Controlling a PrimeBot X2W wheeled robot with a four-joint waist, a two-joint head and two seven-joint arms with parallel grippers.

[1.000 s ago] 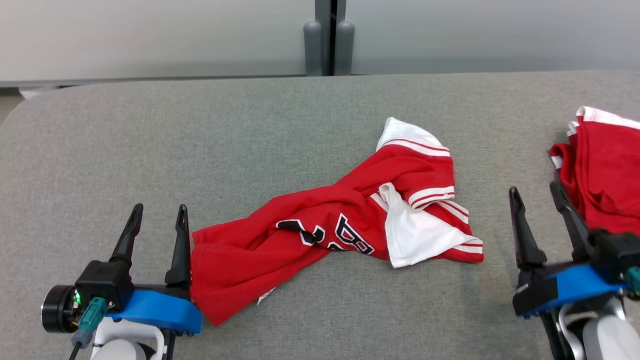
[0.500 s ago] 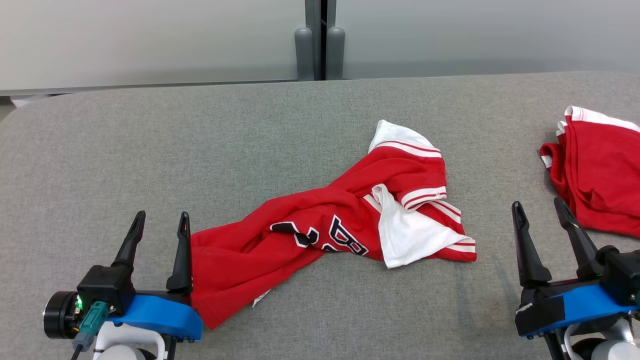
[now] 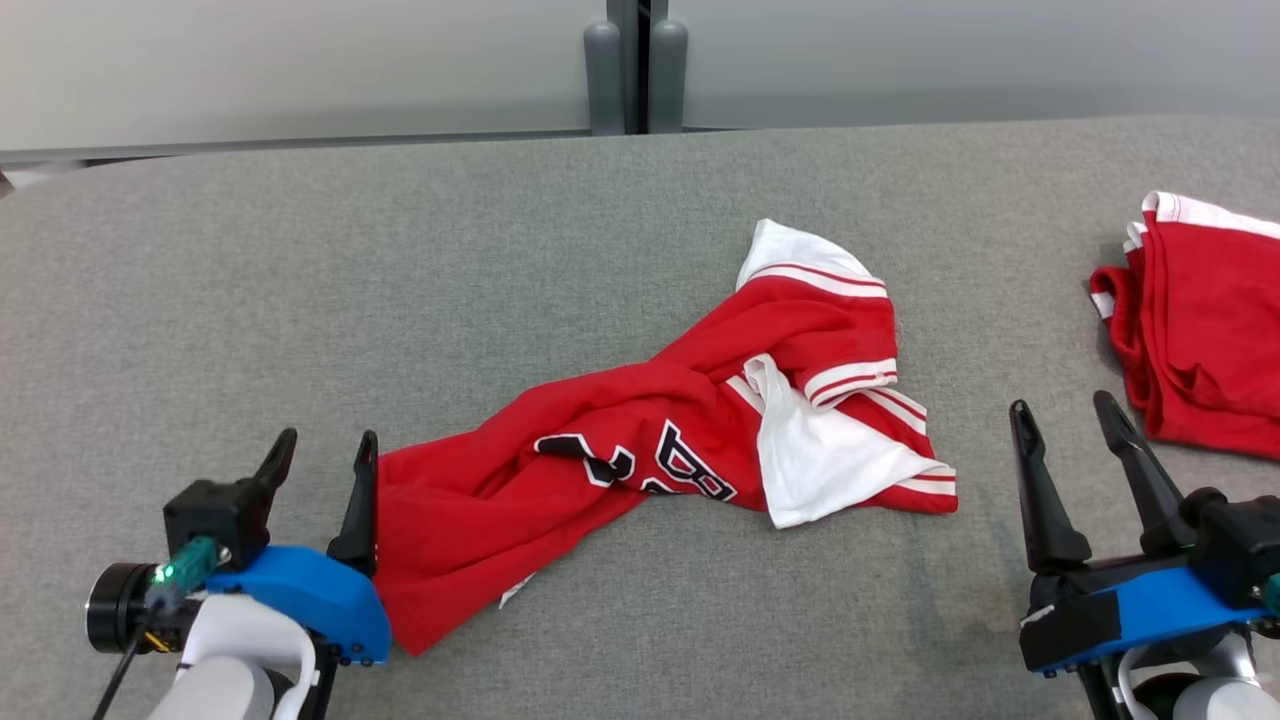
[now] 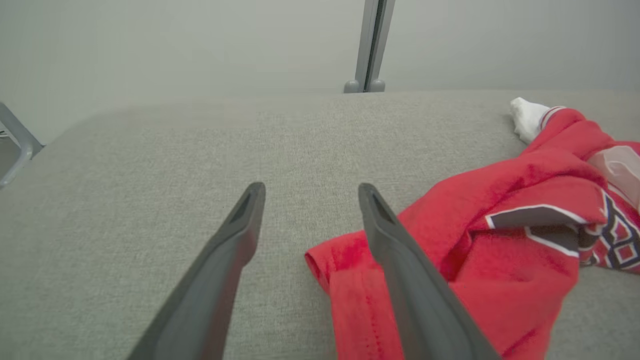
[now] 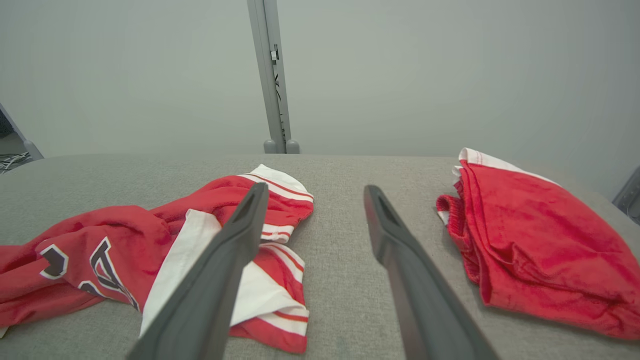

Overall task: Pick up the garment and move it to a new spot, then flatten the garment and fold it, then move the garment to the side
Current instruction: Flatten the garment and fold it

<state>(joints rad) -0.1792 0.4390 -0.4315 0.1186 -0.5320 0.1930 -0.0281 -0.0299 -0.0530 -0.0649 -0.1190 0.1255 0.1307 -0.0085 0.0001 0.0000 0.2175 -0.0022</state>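
Bright even light, soft faint shadows, sharp focus, no glare

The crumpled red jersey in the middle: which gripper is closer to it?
Left. The left gripper is right beside the jersey, at its hem corner; the right gripper stands apart, past the sleeve end.

A red garment [image 3: 640, 420] with white panels, red-and-white striped trim and dark letters outlined in white is seen lying crumpled on the grey fabric surface [image 3: 400, 280]. It is twisted in the middle and stretched diagonally, from its lower left end up towards the right. At the right end a white part is folded over the red cloth, and the letters are partly hidden in the wrinkles.
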